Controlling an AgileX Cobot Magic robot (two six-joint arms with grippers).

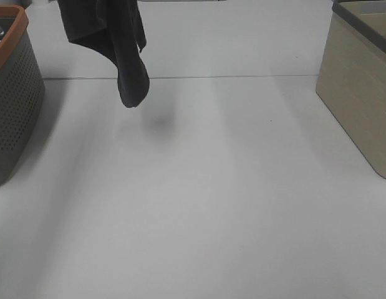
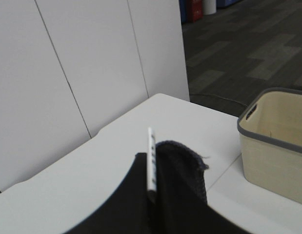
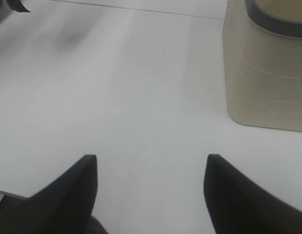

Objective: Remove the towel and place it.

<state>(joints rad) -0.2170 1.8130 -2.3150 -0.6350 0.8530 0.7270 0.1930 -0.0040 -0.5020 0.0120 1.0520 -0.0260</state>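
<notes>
Towel (image 1: 121, 50): a dark charcoal-grey soft terry cloth, is hanging bunched in the air over the far left part of the white table (image 1: 211, 205), its lower tip not touching the surface.
Left gripper (image 2: 153, 168): is pinching the towel's top between closed fingers.
Right gripper (image 3: 151, 165): is hovering well above the table, fingers spread apart, holding nothing.
Left edge: a grey perforated plastic basket with an orange rim (image 1: 12, 106) is standing on the table.
Right edge: a beige plastic bin with a grey rim (image 1: 358, 99) is standing there.

Over the table (image 3: 141, 97), the right gripper (image 3: 151, 158) is hovering, its fingers (image 3: 68, 195) spreading wide apart. A beige bin (image 3: 268, 83) is sitting nearby with its grey rim showing, and the towel (image 3: 16, 5) tip is just peeking in at the frame edge.
</notes>
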